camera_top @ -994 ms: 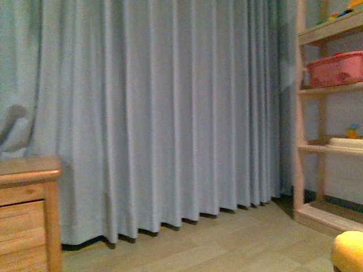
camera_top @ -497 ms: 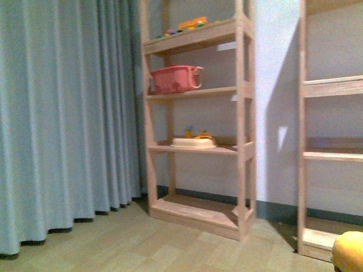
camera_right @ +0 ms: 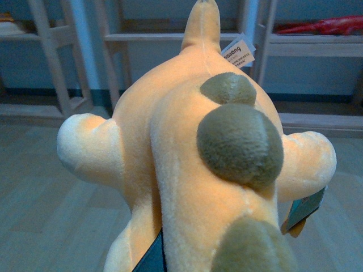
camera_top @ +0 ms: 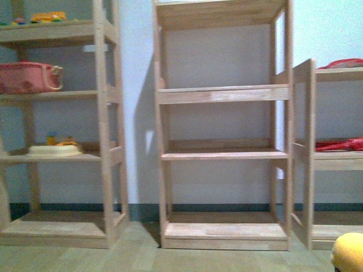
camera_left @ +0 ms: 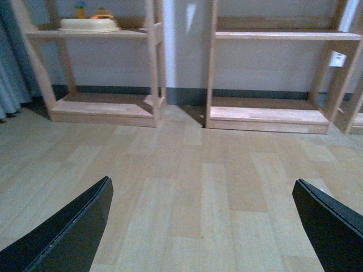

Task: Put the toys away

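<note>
Clearly the right gripper, mostly hidden, clasps the plush toy at the front view's lower right corner, long axis aimed toward the centre shelves, while the left gripper gapes wide, empty.

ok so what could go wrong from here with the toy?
1. The plush toy fills the middle of the right wrist view, so that camera probably can't guide placement onto the middle shelf unit; only the front view shows the upper shelves clearly.
2. Its hang tag dangles off one side and could snag on one of the unit's uprights.
</note>
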Controlling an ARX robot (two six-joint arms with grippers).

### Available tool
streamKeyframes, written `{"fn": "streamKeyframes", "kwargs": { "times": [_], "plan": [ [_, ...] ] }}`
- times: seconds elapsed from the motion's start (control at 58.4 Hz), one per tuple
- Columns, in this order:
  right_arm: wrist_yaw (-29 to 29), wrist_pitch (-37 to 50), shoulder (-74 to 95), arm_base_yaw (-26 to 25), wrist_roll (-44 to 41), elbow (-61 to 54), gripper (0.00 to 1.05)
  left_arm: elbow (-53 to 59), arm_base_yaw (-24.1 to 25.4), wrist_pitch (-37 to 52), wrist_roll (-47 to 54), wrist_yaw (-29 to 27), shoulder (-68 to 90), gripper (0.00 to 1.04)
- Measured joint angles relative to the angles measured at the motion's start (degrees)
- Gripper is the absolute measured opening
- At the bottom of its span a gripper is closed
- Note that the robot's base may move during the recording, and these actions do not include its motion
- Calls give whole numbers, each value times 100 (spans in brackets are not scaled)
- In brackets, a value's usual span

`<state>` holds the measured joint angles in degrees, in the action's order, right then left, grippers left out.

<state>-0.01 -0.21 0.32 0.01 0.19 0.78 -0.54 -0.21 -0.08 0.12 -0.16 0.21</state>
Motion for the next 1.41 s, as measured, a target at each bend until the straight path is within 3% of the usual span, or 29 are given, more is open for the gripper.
{"fn": "streamKeyframes", "kwargs": {
  "times": [1.405],
  "plan": [
    [2,-2,0,0,0,0,8,0,11,0,0,-2,0,99]
  ]
}}
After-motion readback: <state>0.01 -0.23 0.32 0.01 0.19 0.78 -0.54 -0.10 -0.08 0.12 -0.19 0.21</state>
